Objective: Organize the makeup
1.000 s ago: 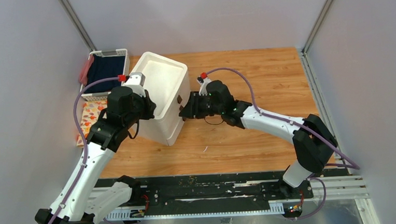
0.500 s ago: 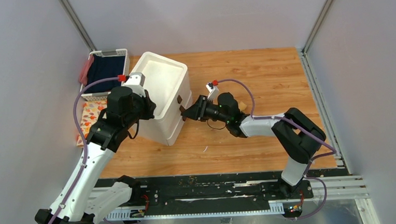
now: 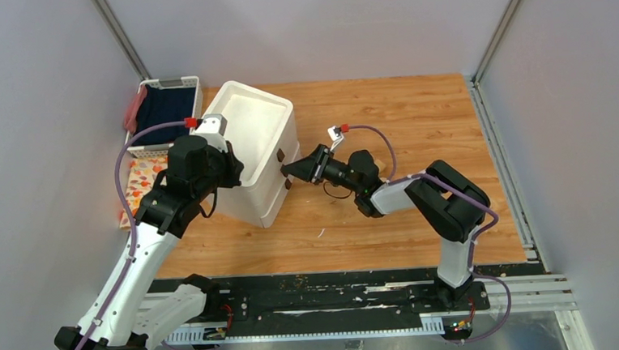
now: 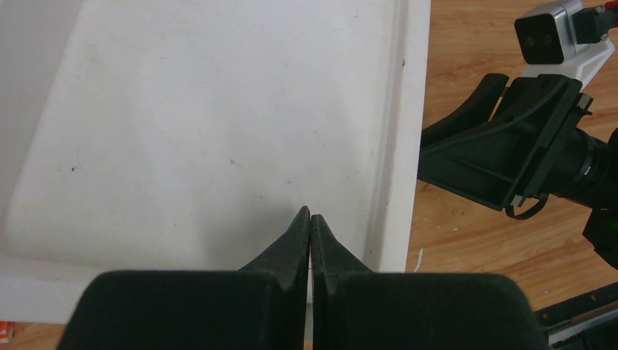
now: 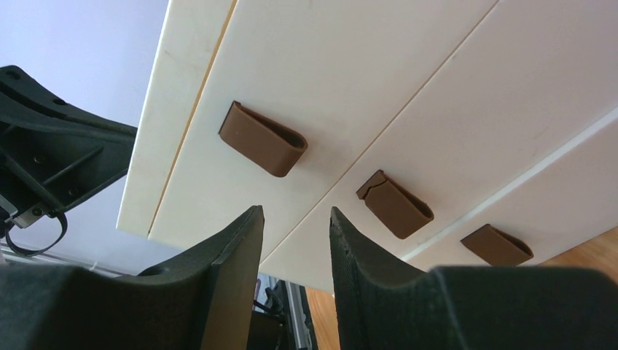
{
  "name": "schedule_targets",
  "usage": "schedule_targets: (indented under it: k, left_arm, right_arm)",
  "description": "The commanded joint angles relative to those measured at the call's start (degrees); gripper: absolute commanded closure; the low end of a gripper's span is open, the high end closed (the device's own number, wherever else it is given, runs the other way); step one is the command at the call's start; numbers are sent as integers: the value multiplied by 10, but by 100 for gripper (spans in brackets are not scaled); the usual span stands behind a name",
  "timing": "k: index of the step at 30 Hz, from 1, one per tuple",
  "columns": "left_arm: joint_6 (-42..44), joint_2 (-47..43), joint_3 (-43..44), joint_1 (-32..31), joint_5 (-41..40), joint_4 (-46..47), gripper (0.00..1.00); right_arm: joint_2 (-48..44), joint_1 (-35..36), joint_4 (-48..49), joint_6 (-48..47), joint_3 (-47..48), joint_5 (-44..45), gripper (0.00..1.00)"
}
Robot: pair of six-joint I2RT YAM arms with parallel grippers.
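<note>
No makeup item shows in any view. The white three-drawer box (image 3: 259, 133) stands left of the middle of the table. My left gripper (image 3: 235, 170) is shut and empty, with its tips (image 4: 310, 216) just over the box's white top (image 4: 204, 131). My right gripper (image 3: 288, 171) is open and empty, close in front of the drawer fronts. In the right wrist view its tips (image 5: 295, 215) stand just short of the fronts, below the top brown knob (image 5: 264, 138). The middle knob (image 5: 393, 204) and the lowest knob (image 5: 495, 244) lie to its right. The lowest drawer sticks out a little; the upper ones look shut.
A white basket with dark blue cloth (image 3: 164, 103) stands at the back left, with a red thing (image 3: 132, 111) beside it. A patterned sheet (image 3: 139, 185) lies left of the box. Grey walls close in on three sides. A small white scrap (image 3: 321, 233) lies on the wood.
My right arm has folded in, its elbow swinging left and nearer the box, and its wrist has rolled; the gripper stays at the drawer fronts. The left arm has not moved.
</note>
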Motion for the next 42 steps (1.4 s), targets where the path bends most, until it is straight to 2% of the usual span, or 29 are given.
schedule_targets:
  k: [1, 9, 17, 26, 28, 31, 36, 42]
  left_arm:
    - [8, -5, 5, -4, -5, -7, 100]
    - [13, -5, 9, -4, -13, -13, 100]
    - [17, -5, 10, -4, -17, -16, 100]
    - [12, -2, 6, -4, -13, -14, 100]
    - [10, -2, 6, -4, -11, -13, 100]
    - [8, -2, 6, -4, -8, -13, 100]
    - [7, -4, 8, -4, -8, -13, 100]
    - [-2, 5, 8, -4, 4, -9, 100]
  right_arm:
    - [20, -14, 56, 8, 19, -2, 57]
    - [69, -16, 70, 34, 87, -19, 57]
    - [77, -16, 79, 40, 100, -16, 58]
    - [57, -16, 101, 41, 72, -12, 76]
    - [50, -17, 96, 39, 69, -13, 84]
    - [32, -15, 71, 26, 64, -10, 100]
    - [-37, -15, 7, -14, 24, 21, 100]
    - [-137, -14, -147, -89, 7, 40, 100]
